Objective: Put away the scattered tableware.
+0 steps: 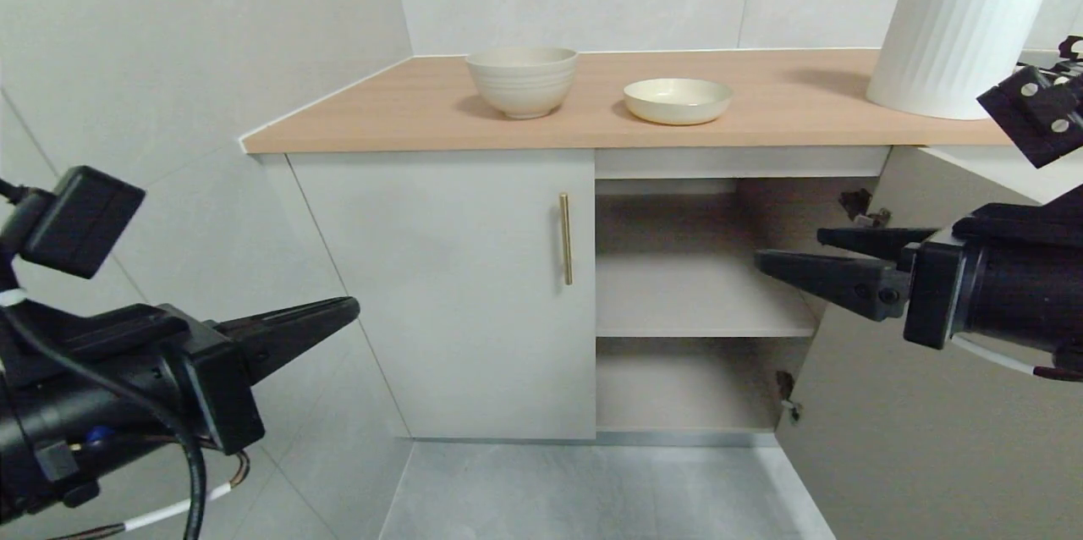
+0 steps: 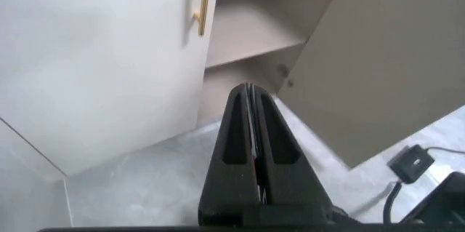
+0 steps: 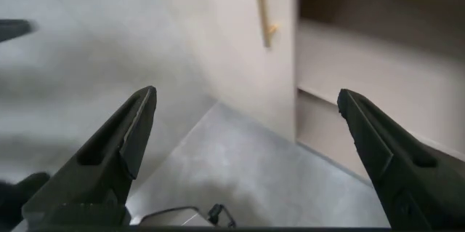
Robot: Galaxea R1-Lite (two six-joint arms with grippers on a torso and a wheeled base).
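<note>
Head view. Wooden worktop (image 1: 778, 112) over a pale cupboard (image 1: 440, 294), set into a tiled corner. On the worktop: one deep ribbed bowl (image 1: 522, 81), cream, upright, toward the left end. One shallow dish (image 1: 678, 100), cream, upright, near the bowl on its right and not touching it. One tall white ribbed cylinder (image 1: 964, 24), well apart at the right end. Cupboard: left door shut, with an upright brass handle (image 1: 565, 238) at its inner edge. Right door (image 1: 880, 455) swung open, showing one shelf (image 1: 694, 299) and a lower compartment beneath it. Left gripper (image 1: 338, 313), low on the left, in front of the wall beside the shut door, jaws pressed together on themselves. Right gripper (image 1: 788, 245), at shelf height at the right side of the open compartment, jaws spread apart with nothing between them. Left wrist view. Left gripper (image 2: 249, 101), jaws closed flat against each other, over the grey floor (image 2: 138, 177) and pointing toward the foot of the cupboard. Brass handle (image 2: 203, 3), shelf (image 2: 254, 43) and open right door (image 2: 385, 65) lie beyond. Right wrist view. Right gripper (image 3: 245, 94), jaws wide apart, the grey floor (image 3: 240, 159) seen between them. Brass handle (image 3: 263, 6) on the shut door and the shelf (image 3: 363, 65) lie beyond.
</note>
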